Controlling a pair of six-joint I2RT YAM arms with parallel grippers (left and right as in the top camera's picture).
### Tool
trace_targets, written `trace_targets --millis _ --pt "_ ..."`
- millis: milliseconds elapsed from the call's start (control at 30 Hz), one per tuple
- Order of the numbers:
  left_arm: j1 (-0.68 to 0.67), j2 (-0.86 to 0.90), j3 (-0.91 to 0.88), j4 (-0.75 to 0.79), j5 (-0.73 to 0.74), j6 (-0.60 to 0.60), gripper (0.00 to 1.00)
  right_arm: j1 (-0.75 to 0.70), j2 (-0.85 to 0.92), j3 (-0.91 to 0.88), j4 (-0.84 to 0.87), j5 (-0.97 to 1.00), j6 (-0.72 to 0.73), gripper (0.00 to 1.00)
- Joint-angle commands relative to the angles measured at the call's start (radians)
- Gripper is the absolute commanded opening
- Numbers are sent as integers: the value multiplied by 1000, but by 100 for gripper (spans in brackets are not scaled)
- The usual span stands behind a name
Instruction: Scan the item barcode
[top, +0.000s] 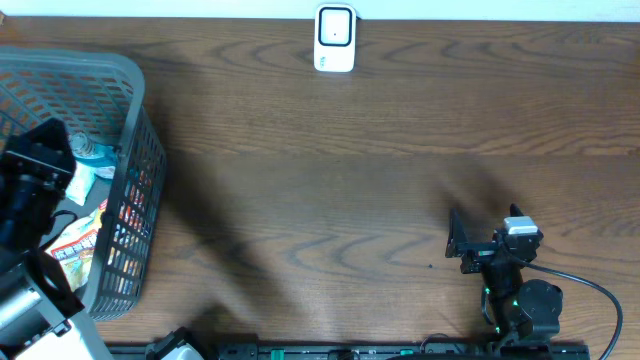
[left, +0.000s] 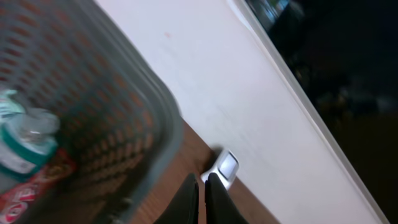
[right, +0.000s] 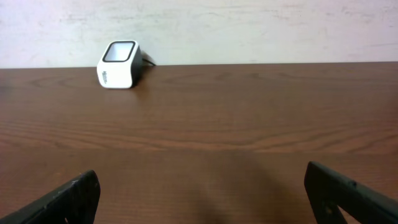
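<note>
By the basket (top: 128, 75), left hand (left: 200, 198) clenched empty — right hand (right: 202, 186) spread wide, facing the scanner (right: 118, 64)

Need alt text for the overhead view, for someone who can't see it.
A white scanner stands at the table's far edge, centre. A grey basket of packaged items sits at left, the left arm over it; the right gripper is open, front right.

Grey basket (top: 100, 62), white scanner (top: 334, 38), seemingly teal-labelled bottle (left: 22, 146)

Black right arm (top: 528, 305), grey camera (top: 521, 231), black cable (top: 603, 292)
</note>
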Motion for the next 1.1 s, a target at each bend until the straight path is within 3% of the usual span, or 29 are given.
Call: trace_targets --millis 0,333,667,733,800,833,867,967,1000,1067 --pt "-64 -3 8 2 81 79 7 11 -9 -2 -2 8 -13 99" --pt "-321 -2 8 0 76 267 7 11 -9 -2 -2 8 -14 99" --pt "-573 23 8 -51 -37 360 7 11 -9 -2 -2 8 -13 99" --pt "-628 37 8 -64 -106 366 7 11 -9 -2 -2 8 -13 99" --pt "-666 44 8 -89 -303 356 7 11 -9 -2 -2 8 -14 99" --pt "-671 44 8 -100 -422 320 17 11 -9 -2 -2 8 -14 99" --pt "-669 42 8 -107 -546 272 46 11 -9 -2 -2 8 -13 99" --pt "-647 18 16 -92 -821 156 87 11 -9 -2 -2 8 -14 99" --pt "-631 9 23 -80 -886 129 98 11 -9 -2 -2 8 -14 99" --pt "-591 2 41 -54 -967 114 100 11 -9 -2 -2 8 -14 99"
